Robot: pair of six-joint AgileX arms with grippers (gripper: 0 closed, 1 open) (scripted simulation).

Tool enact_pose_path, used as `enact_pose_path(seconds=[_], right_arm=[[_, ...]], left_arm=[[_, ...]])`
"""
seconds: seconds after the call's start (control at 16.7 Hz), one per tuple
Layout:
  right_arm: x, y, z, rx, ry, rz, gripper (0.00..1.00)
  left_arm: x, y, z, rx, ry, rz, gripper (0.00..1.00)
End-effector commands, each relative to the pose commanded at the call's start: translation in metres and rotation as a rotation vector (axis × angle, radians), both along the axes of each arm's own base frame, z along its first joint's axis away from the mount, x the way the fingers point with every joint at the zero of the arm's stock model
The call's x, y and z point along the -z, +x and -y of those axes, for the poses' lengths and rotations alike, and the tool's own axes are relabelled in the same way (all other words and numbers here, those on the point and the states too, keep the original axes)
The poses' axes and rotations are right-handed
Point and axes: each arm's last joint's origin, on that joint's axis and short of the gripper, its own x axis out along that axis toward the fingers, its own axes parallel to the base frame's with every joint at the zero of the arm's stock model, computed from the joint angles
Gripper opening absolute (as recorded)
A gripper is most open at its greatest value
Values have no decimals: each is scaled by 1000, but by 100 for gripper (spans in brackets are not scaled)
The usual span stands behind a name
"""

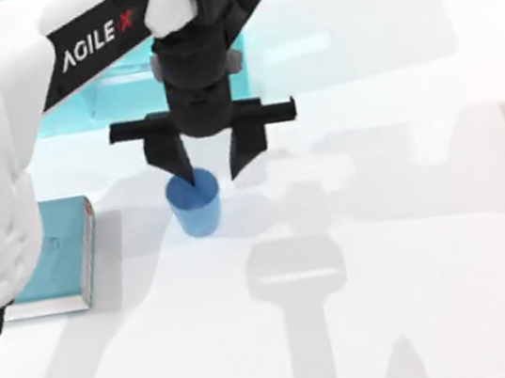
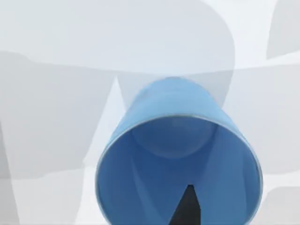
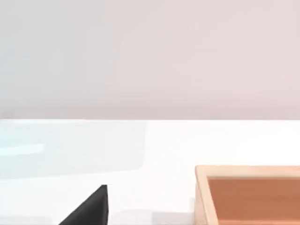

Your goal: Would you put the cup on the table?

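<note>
The blue cup (image 1: 196, 207) stands upright on the white table (image 1: 382, 227), a bit left of the middle in the top view. Its round mouth faces up.

My left gripper (image 1: 212, 171) hangs right over the cup. Its two black fingers are spread apart. One finger (image 1: 175, 162) dips down at the cup's rim, and in the left wrist view a dark fingertip (image 2: 186, 206) pokes inside the cup (image 2: 178, 159). The other finger (image 1: 248, 147) sits just outside the cup, on the side toward the table's right. So the rim lies between the two fingers. I think nothing is squeezing the cup, but it is hard to see if the inner finger touches the wall.

A teal book (image 1: 58, 256) lies flat near the table's left edge, well apart from the cup. A light-blue shelf (image 1: 114, 91) sits behind the arm, at the far side of the table.

In the right wrist view, a wooden box (image 3: 248, 194) rests on the table.
</note>
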Motion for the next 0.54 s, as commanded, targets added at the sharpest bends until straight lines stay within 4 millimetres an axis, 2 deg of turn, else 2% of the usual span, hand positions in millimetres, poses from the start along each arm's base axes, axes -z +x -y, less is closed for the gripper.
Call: enact_pose_path(seconds=[0.18, 0.54], right_arm=[[0, 0, 0, 0, 0, 0, 100], [0, 0, 0, 0, 0, 0, 100]], left_arm=[[0, 0, 0, 0, 0, 0, 98], [0, 0, 0, 0, 0, 0, 100]])
